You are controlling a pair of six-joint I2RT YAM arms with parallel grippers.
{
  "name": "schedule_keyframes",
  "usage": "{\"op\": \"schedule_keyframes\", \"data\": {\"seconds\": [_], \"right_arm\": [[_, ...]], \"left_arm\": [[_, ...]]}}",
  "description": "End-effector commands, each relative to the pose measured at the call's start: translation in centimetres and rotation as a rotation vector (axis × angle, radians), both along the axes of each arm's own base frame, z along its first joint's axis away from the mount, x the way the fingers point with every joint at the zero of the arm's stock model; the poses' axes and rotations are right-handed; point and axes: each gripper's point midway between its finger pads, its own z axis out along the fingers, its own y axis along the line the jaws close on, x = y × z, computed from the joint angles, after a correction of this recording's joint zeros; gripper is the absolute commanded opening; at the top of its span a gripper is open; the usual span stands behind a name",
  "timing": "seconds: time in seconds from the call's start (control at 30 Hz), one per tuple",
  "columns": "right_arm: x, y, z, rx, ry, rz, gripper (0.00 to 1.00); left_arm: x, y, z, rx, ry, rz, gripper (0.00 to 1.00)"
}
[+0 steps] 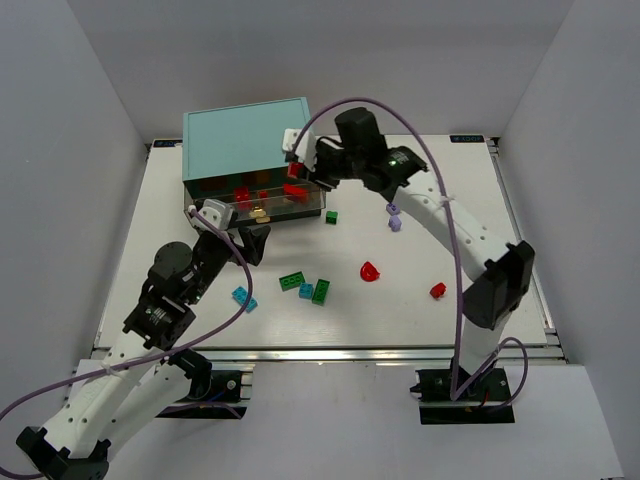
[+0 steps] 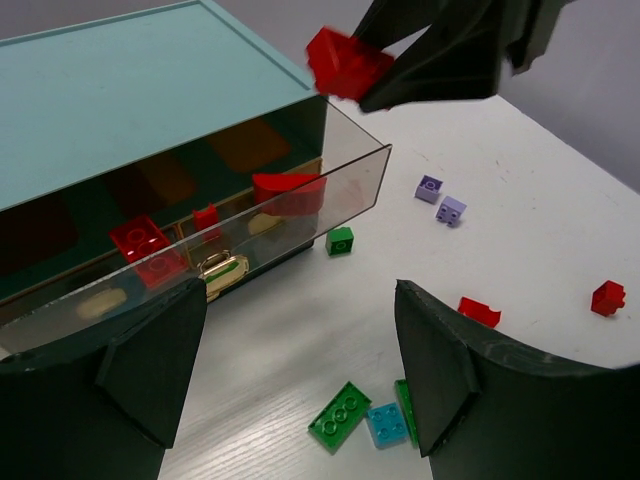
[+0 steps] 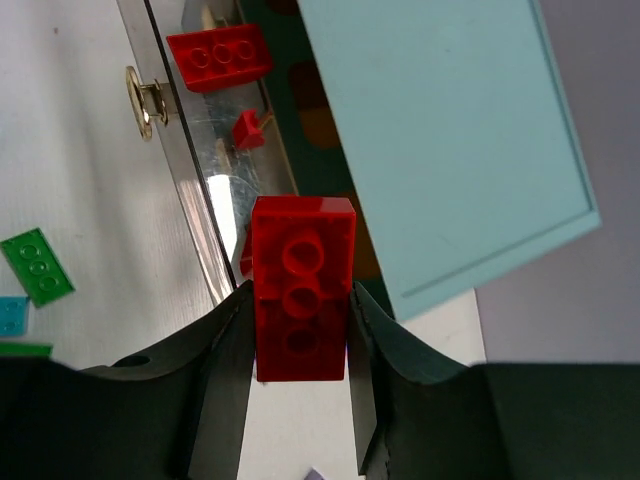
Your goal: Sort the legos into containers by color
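My right gripper (image 1: 300, 172) is shut on a red brick (image 3: 302, 290) and holds it above the open drawer (image 1: 262, 212) of the teal cabinet (image 1: 245, 140). The drawer holds a long red brick (image 3: 218, 55), a small red piece (image 3: 249, 130) and a curved red piece (image 2: 290, 190). My left gripper (image 1: 238, 235) is open and empty, just in front of the drawer's brass knob (image 2: 222, 270). Loose on the table are a green brick (image 2: 340, 415), a cyan brick (image 2: 387, 423), a small green brick (image 2: 339, 240), two lavender pieces (image 2: 430, 188) and two red pieces (image 2: 479, 311), (image 2: 607, 297).
Another cyan brick (image 1: 243, 297) lies left of the green ones, near my left arm. A further green brick (image 1: 321, 291) touches the cyan one. The cabinet's plain top (image 3: 440, 130) fills the back left. White walls enclose the table (image 1: 420, 320).
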Motion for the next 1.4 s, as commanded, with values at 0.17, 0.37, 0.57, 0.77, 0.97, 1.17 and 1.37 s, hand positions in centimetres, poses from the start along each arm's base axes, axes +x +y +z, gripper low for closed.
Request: {"op": "schedule_keyframes", "data": {"seconds": [0.17,0.37,0.57,0.77,0.97,1.17,1.37], "right_arm": [[2.2,3.8,-1.0,-0.018,-0.045,-0.041,0.31],[2.8,4.5,-2.3,-0.034,-0.047,-0.065,0.43],[2.5,4.5,-2.1,-0.018,-0.036,-0.086,0.7],[1.6,2.2,2.0,0.052,-0.079,-0.145,0.68],[0.1,-5.0,6.0,0.246,-0.127,-0.415,0.68],[-5.4,-12.9,-0.2,0.294,0.091,-0.498,0.39],[-9.4,-19.0,-7.6,0.369,0.274,-0.601,0.05]], "left_arm": [[0.4,0.9,0.1,0.013,-0.012,0.048,0.86],[0.3,0.6,0.2,0.013,-0.016,0.028,0.86],[0.0,-0.1,0.1,0.016,-0.013,-0.013,0.87],[-0.7,-2.5,-0.5,0.034,-0.005,-0.155,0.88],[-2.2,-5.7,-1.5,0.054,0.014,-0.345,0.6],[-2.4,-9.7,-3.2,0.021,0.17,-0.534,0.25],[-3.7,-14.3,-4.0,-0.02,0.305,-0.637,0.44]]}}
